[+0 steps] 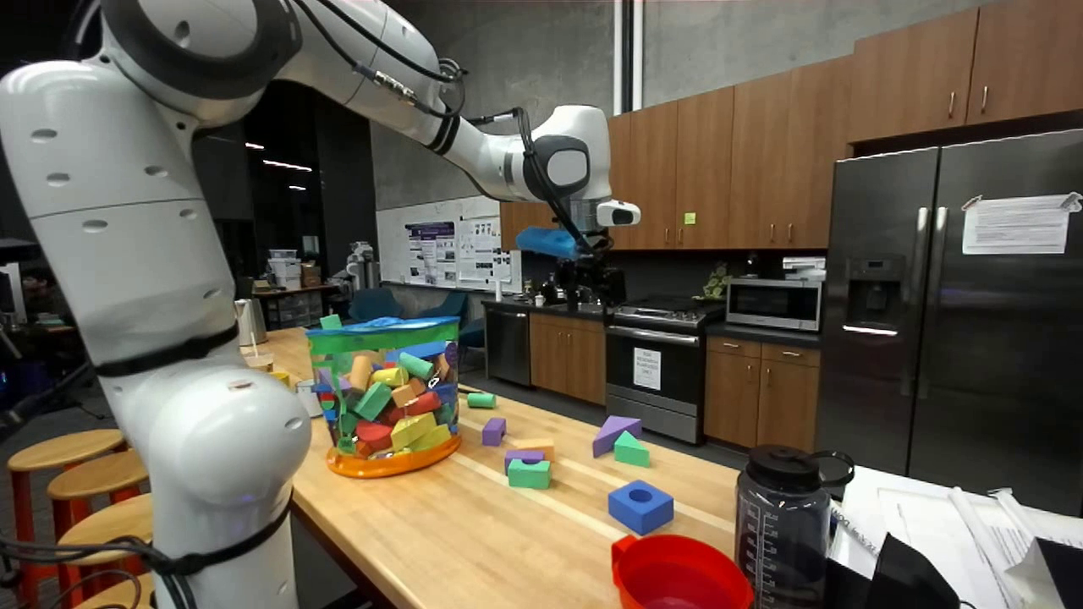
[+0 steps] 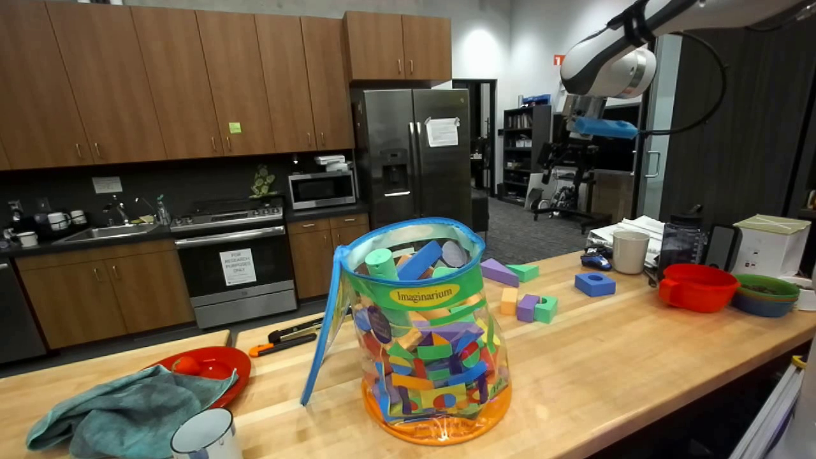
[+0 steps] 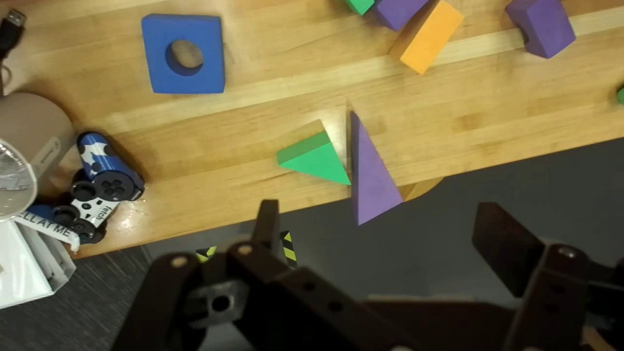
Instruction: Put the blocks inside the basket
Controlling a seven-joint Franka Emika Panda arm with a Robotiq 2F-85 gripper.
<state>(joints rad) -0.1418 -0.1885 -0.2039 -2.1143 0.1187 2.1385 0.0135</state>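
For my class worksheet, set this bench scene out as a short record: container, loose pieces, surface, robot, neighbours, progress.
Container: see-through basket, top open, coloured blocks inside
Loose pieces: blue block with a hole, green wedge, purple wedge, orange block, among others
Surface: wooden table
Robot: gripper open, nothing held, raised clear of the table
Neighbours: red bowl near a black-lidded bottle
Progress: unfinished, with the loose pieces outside the basket

Loose blocks (image 1: pixel 639 513), blue, green, purple, orange, beside an open, filled clear basket (image 2: pixel 424 294)
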